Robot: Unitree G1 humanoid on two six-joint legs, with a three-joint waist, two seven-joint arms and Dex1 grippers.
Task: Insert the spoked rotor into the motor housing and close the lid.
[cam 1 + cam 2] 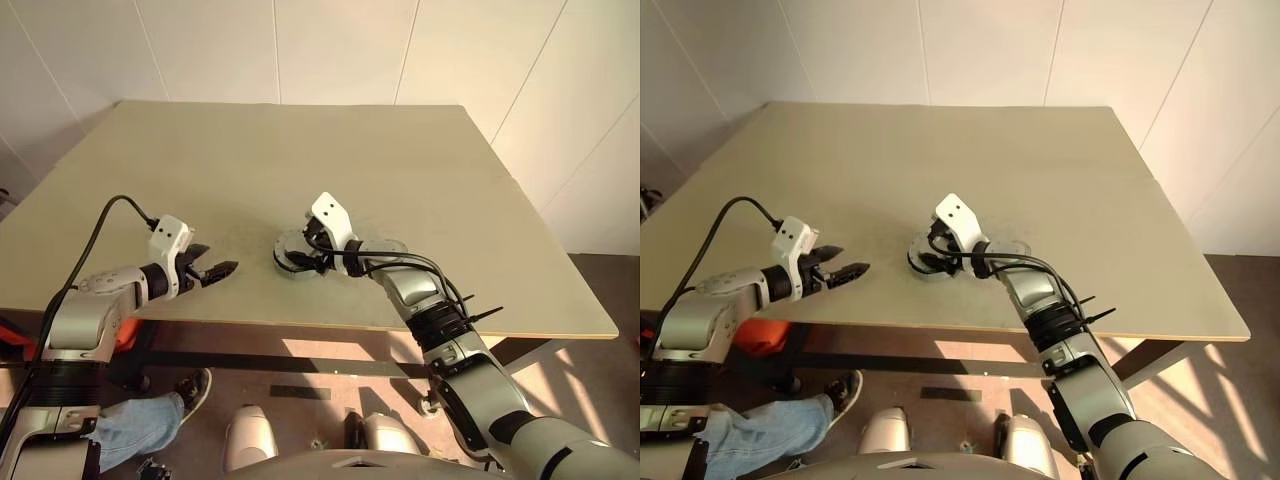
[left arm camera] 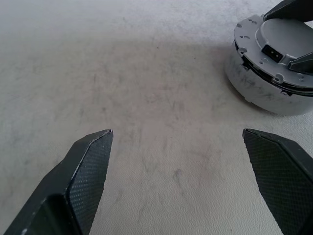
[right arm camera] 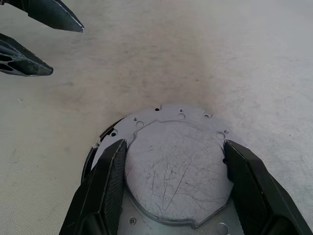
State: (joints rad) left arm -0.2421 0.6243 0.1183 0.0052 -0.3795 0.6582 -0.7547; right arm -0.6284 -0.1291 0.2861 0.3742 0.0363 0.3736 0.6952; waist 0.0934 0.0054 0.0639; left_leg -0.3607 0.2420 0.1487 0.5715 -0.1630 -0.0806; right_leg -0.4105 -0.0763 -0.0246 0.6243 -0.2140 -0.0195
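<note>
Head views: the beige worktop (image 1: 400,160) carries the motor housing (image 1: 284,262) near its front edge, with the right pincer (image 1: 296,258) over it and the left pincer (image 1: 222,270) off to the left, well apart from it. A person's leg in jeans (image 1: 140,415) and a dark shoe (image 1: 193,387) stand on the floor below the worktop's front edge.

Left wrist view: shows the housing (image 2: 274,93) from the side, a pale round can resting on the worktop, the lid (image 2: 281,41) sitting flat on top of it, a thin dark gap visible under the lid's rim. Two dark fingertips (image 2: 293,10) of the right pincer lie over the lid.

Right wrist view: shows the lid (image 3: 171,166) from above, a scratched grey disc with small holes round its edge and a raised middle plate. A dark sliver of the housing shows at one edge under it. The left pincer (image 3: 46,41) appears in the far corner.

Right pincer: fingers (image 3: 110,186) apart, one on each side of the raised middle plate, close against its edge; whether they clamp it cannot be told.

Left pincer: fingers (image 2: 88,166) spread wide, holding nothing, low over bare worktop.

Lid relative to right pincer: directly between and beneath its fingers.

Housing relative to left pincer: ahead and off to one side, not between the fingers.
</note>
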